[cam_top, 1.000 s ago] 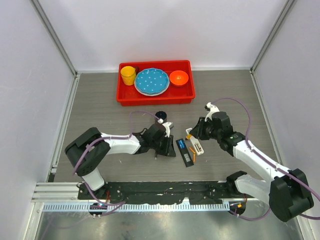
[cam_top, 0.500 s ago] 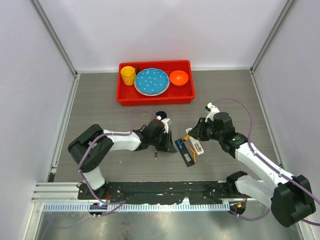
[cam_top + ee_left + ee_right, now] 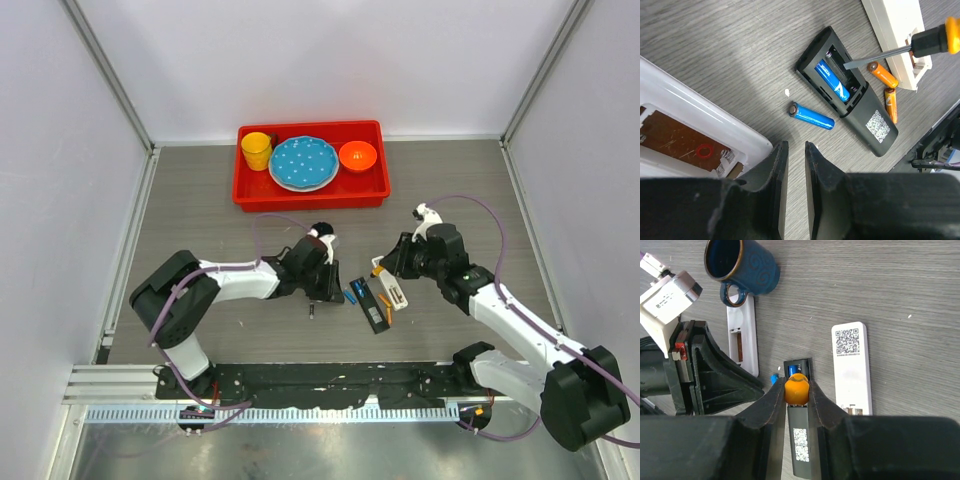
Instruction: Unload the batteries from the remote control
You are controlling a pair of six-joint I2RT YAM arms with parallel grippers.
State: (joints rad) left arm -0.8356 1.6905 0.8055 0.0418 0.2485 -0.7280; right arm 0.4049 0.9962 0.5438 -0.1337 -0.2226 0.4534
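The black remote (image 3: 860, 107) lies open-backed between my grippers, and one blue battery (image 3: 834, 80) sits in its compartment. A second blue battery (image 3: 812, 116) lies loose on the table beside it, also seen in the top view (image 3: 350, 296). Two orange batteries (image 3: 883, 75) lie by a white remote (image 3: 897, 35). My right gripper (image 3: 796, 386) is shut on the orange-handled screwdriver (image 3: 796, 389), with its blade tip (image 3: 860, 63) over the compartment. My left gripper (image 3: 794, 149) is empty, its jaws a narrow gap apart, just short of the loose battery.
Another white remote (image 3: 700, 130) with an open back lies under my left gripper. A dark blue mug (image 3: 742, 265) stands behind it. A red tray (image 3: 310, 200) with a yellow cup, a blue plate and an orange bowl stands at the back.
My left gripper has moved only slightly beside the black remote. A blue battery now lies loose on the table beside the remote. My right gripper has barely moved.
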